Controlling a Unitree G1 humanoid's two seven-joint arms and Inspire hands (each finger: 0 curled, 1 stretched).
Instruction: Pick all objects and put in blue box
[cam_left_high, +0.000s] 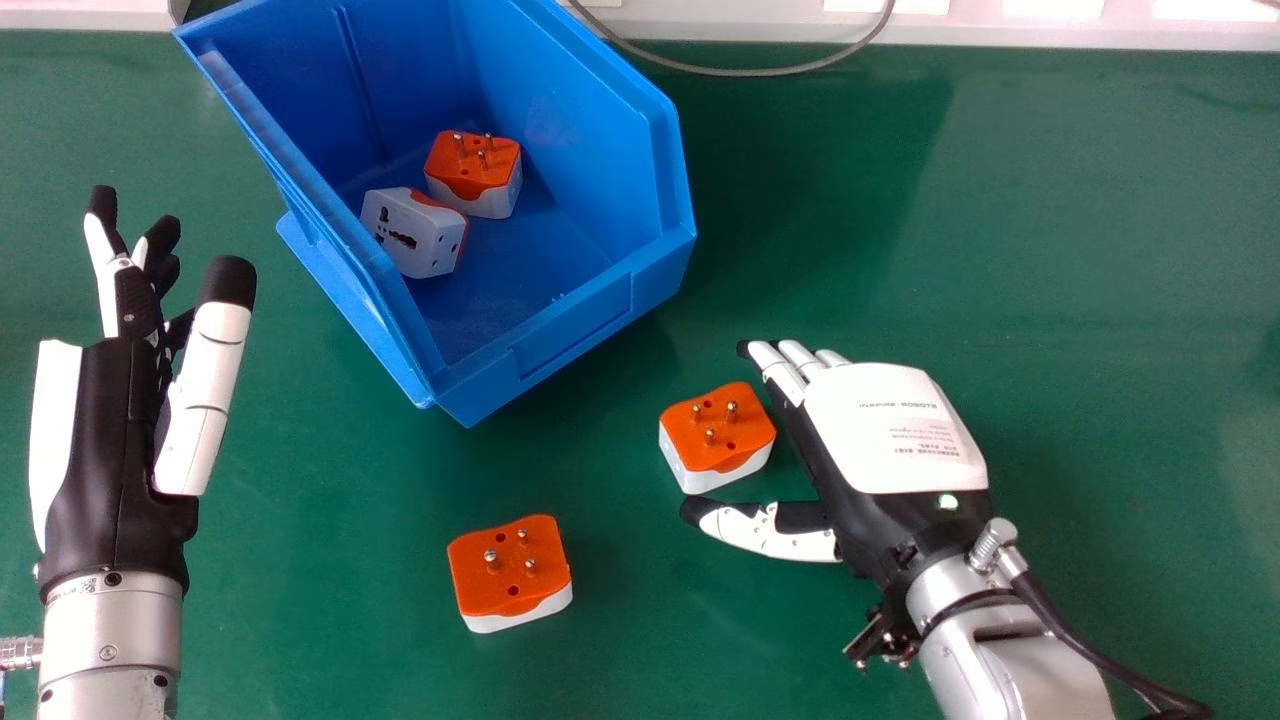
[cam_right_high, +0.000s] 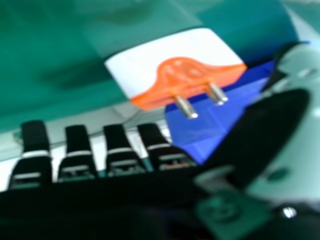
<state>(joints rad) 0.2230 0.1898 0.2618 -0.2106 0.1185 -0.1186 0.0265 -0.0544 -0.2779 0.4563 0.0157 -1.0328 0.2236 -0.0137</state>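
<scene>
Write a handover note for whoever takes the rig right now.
Left hand: open, beyond the blue box's left side, holding nothing.
Right hand: open, with the right adapter between thumb and fingers, not gripped; contact is hard to judge.
Done: two adapters in the box, one pins up, one with its socket face showing.
Left to do: the right adapter and the left adapter, both pins up on the green table, near side of the box.
</scene>
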